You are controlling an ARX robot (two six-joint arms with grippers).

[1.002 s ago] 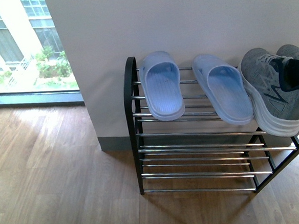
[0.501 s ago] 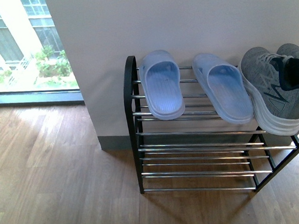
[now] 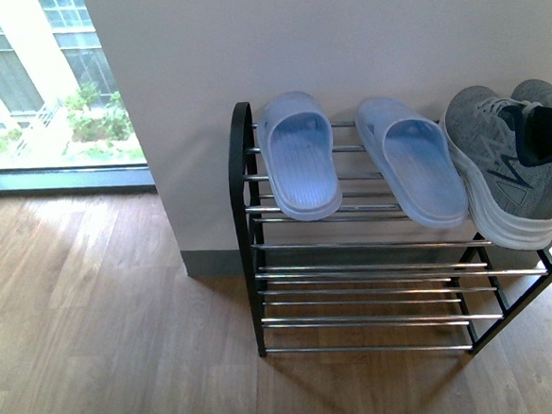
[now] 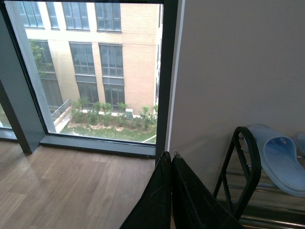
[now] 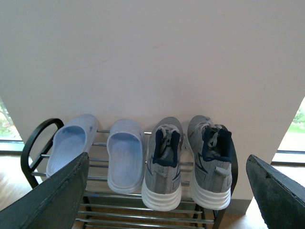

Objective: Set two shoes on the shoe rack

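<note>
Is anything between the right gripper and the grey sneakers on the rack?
Nothing visible. In the right wrist view the open right gripper faces the grey sneakers across open air. They already sit on the shoe rack, beside the blue slides.

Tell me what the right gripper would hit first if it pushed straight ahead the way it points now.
Probably the grey sneakers on the top shelf of the shoe rack. The right gripper is open, its fingers wide apart, and the pair sits between them, heels toward the camera. Depth is unclear.
</note>
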